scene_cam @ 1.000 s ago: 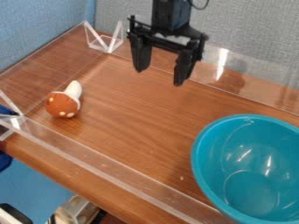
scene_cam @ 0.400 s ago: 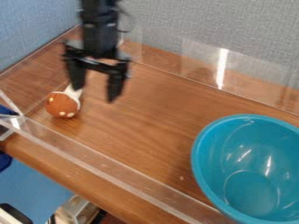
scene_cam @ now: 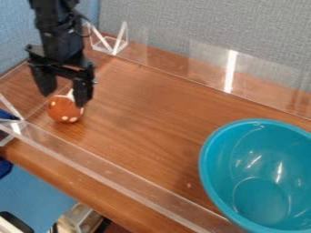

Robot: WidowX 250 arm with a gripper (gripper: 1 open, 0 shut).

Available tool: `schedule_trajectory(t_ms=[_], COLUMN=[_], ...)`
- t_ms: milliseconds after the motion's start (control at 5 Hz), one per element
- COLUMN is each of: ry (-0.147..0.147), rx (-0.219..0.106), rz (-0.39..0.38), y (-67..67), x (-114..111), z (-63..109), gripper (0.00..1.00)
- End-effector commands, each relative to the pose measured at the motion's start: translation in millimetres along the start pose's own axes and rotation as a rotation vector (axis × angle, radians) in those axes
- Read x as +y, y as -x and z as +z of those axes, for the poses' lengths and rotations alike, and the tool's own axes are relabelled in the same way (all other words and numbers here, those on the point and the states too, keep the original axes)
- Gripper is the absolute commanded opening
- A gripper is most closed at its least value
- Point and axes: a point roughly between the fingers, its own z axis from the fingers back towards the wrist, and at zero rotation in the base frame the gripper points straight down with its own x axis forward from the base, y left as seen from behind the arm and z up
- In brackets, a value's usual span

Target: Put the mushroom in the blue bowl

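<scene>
The mushroom (scene_cam: 65,109) lies on its side at the left of the wooden table, orange-brown cap toward the front. My gripper (scene_cam: 64,89) hangs directly over it, open, with one black finger on each side of its upper part; the stem is mostly hidden behind the fingers. Whether the fingers touch it I cannot tell. The blue bowl (scene_cam: 231,146) sits at the front right, large, glossy and empty, far from the gripper.
A low clear acrylic wall (scene_cam: 109,177) rims the wooden table (scene_cam: 158,100) along the front, with taller clear panels (scene_cam: 231,68) at the back. A blue backdrop (scene_cam: 25,36) stands at the left.
The gripper has swept from the back middle of the table to the left and come down over the mushroom, staying open. The mushroom and bowl have not moved.
</scene>
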Motion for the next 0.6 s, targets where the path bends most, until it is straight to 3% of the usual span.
schedule_trajectory(t_ms=[0,400], ry=[-0.024,-0.019], rx=[-0.086,-0.133], rz=[0.005,0.014], y=[-2.7,-6.8], x=[12.3,22.3], z=[4.9,-13.2], gripper=[1.0,1.0])
